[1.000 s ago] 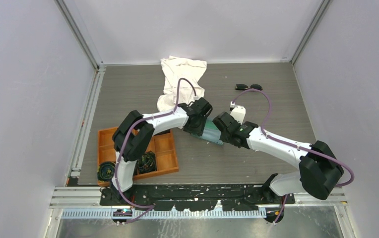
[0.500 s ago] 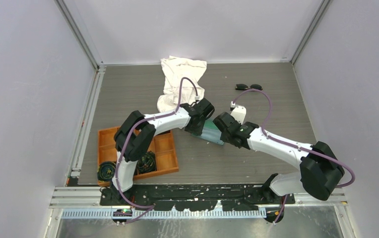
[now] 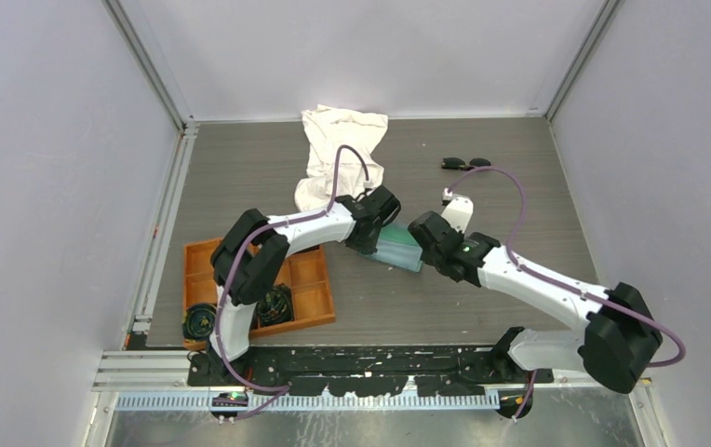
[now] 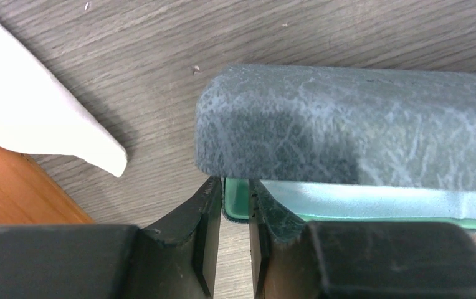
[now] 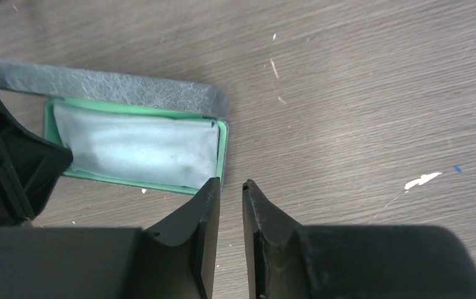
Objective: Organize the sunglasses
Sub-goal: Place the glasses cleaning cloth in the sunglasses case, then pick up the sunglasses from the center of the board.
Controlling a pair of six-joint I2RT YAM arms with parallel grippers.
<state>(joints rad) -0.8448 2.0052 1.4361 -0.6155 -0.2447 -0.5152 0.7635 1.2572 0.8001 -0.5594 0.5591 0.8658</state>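
Left hand (image 4: 234,246) pinching case (image 4: 347,134) rim; right hand (image 5: 229,240) near-shut.

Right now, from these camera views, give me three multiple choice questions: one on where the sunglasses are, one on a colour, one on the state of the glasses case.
1. Where are the sunglasses?
A. Inside the case
B. On the table beyond the right gripper
C. In the orange tray

2. What colour is the lining of the glasses case?
A. Mint green
B. Red
C. Yellow

3. What state is the case in?
A. Closed
B. Open, sunglasses inside
C. Open, no sunglasses inside

Answers: B, the overhead view shows them on bare table, apart from the case. A, a green rim shows in both wrist views. C, only pale padding lies inside.
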